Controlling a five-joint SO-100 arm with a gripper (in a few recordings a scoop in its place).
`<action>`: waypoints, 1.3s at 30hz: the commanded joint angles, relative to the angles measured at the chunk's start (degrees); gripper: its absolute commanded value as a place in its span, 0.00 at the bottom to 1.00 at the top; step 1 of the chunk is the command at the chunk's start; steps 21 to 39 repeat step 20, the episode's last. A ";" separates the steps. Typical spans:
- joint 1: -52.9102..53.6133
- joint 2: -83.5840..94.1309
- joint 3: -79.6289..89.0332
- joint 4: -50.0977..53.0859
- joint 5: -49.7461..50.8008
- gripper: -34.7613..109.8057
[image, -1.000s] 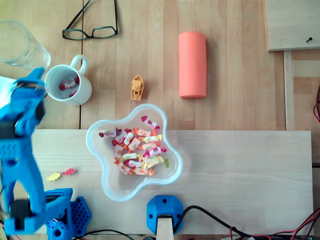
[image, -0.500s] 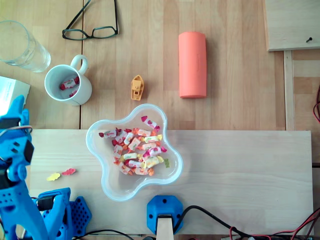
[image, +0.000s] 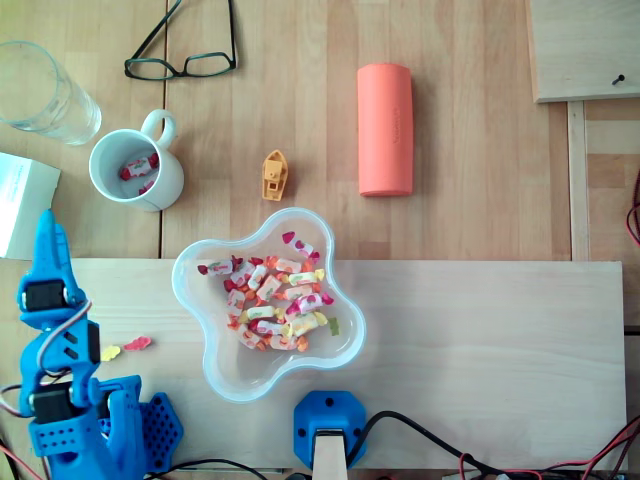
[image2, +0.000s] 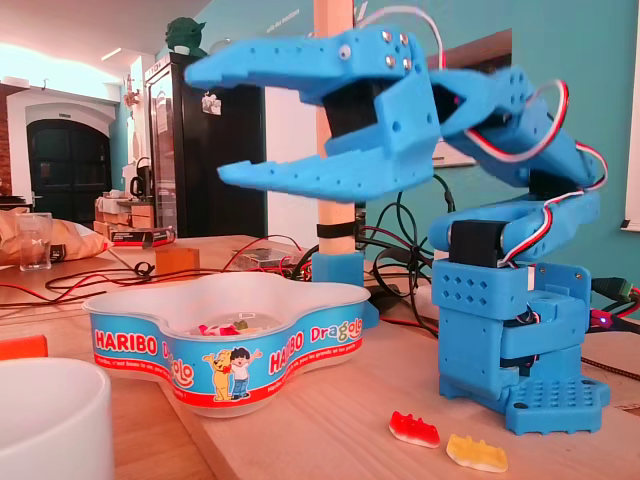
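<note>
My blue gripper hangs in the air above the board, open, with nothing between its fingers. In the overhead view the gripper lies folded back over its base at the far left, pointing toward the back, left of the white mug, which holds a few wrapped sweets. A clear star-shaped bowl of wrapped candies sits to its right; in the fixed view the bowl stands below and in front of the jaws. A red gummy and a yellow gummy lie on the board beside the arm's base.
Behind the board lie a yellow toy boat, an orange case, black glasses and a drinking glass. A white box sits at the left edge. A blue mount with cables stands at the front edge.
The arm has drawn back from beside the mug toward its base and folded down at the left edge. Nothing else has moved.
</note>
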 joint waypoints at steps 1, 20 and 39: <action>-0.44 4.66 5.71 -6.94 0.53 0.37; -0.44 17.49 23.55 -18.11 0.53 0.37; -0.44 17.49 23.55 -18.11 0.53 0.37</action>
